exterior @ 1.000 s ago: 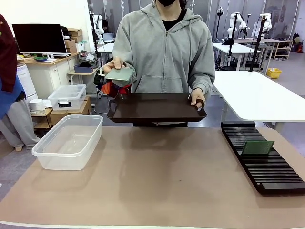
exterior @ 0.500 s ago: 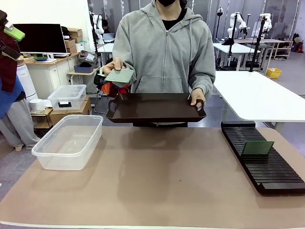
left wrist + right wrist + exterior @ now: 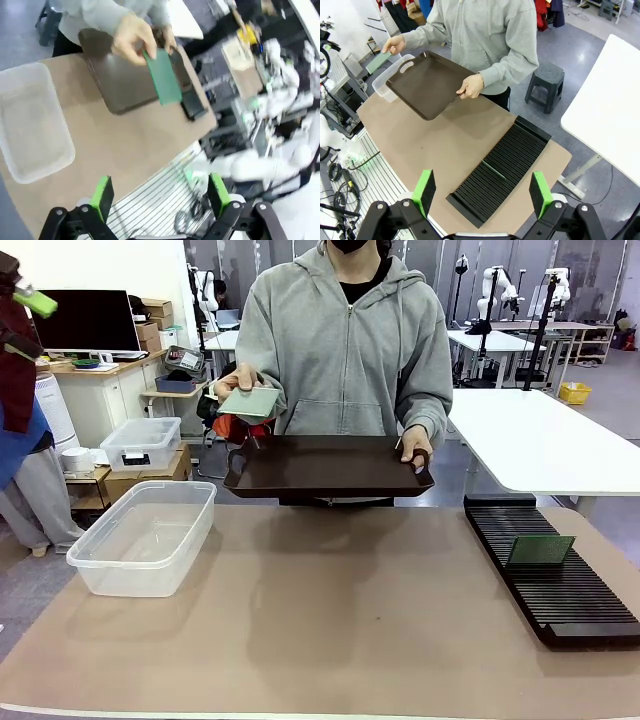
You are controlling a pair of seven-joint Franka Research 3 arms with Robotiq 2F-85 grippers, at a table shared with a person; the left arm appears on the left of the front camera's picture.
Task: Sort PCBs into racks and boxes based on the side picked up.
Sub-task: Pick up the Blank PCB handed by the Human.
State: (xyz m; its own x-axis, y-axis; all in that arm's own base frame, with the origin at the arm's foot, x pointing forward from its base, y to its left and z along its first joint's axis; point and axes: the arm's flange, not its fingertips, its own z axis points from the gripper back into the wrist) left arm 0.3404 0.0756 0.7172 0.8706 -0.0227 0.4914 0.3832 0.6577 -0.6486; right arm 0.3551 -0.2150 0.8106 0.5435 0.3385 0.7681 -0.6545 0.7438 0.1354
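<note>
1. My left gripper (image 3: pixel 160 196) hangs high above the table. Its black fingers are spread wide, the green pads are well apart, and nothing is between them.
2. My right gripper (image 3: pixel 482 193) looks the same from its own wrist camera: jaws fully parted and gripping nothing.
3. The table (image 3: pixel 350 625) has a flat, matte tan top.
4. On its left side sits the tub (image 3: pixel 140 578), a clear, slightly cloudy plastic rectangle with soft corners and a rounded rim, open at the top.
5. Along the right edge lies the rack (image 3: pixel 570 605), long, black and ribbed like a comb with narrow parallel slots.
6. The racked PCB (image 3: pixel 540 551) stands on edge in a slot about halfway along the rack. It is a thin rectangle with its darker green face towards me.
7. At the far edge, the person holds a smooth, shallow dark brown tray (image 3: pixel 330 468). One hand (image 3: pixel 415 446) grips its handle.
8. The other hand (image 3: pixel 228 383) pinches the held PCB (image 3: pixel 250 401) by a corner. Its pale grey-green face is towards the front camera, and it is raised above the tray's left end and clear of it.
</note>
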